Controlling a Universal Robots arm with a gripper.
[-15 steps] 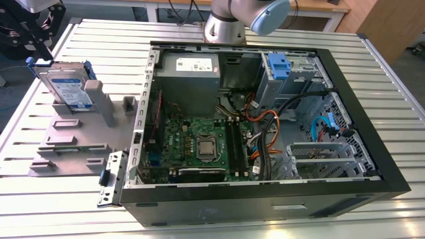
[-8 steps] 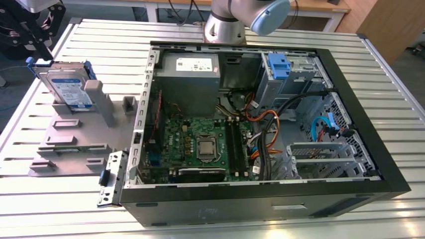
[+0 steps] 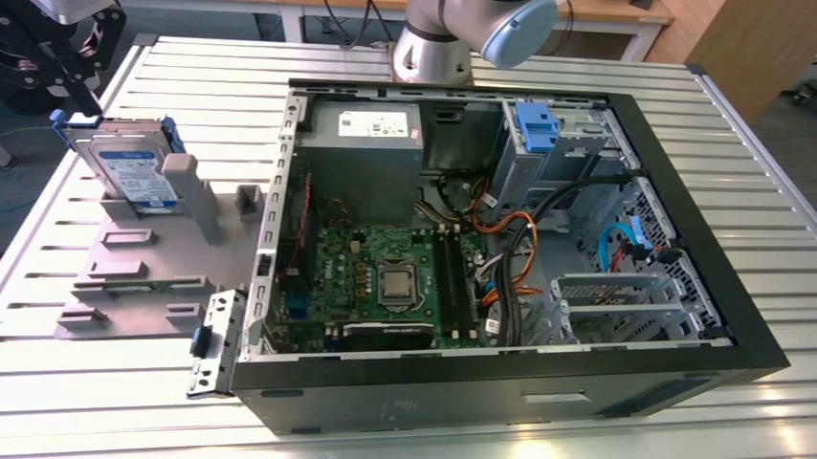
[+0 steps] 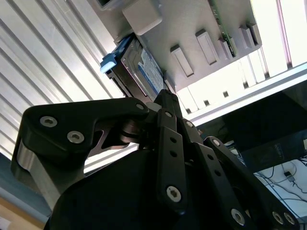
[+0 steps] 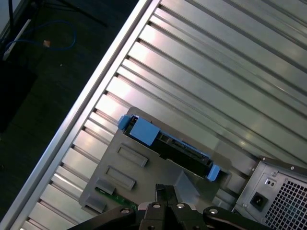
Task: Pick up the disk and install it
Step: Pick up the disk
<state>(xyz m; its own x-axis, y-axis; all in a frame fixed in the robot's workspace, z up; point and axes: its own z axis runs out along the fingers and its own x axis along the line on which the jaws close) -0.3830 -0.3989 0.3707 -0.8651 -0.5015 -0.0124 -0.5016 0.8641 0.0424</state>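
Silver with a blue carrier, the disk [image 3: 128, 164] stood on edge in a grey holder [image 3: 141, 263] in the upper left of the exterior view, on the slatted table [image 3: 191, 76] beside the open case [image 3: 756, 325]. The gripper [image 4: 165, 96] hung just above it at that frame's top left corner, closed tight with nothing held, its tips clear of the disk.

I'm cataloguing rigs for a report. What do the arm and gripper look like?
The arm is a silver-grey tube with a pale blue joint cap. The gripper is black jointed bars dotted with silver screws.
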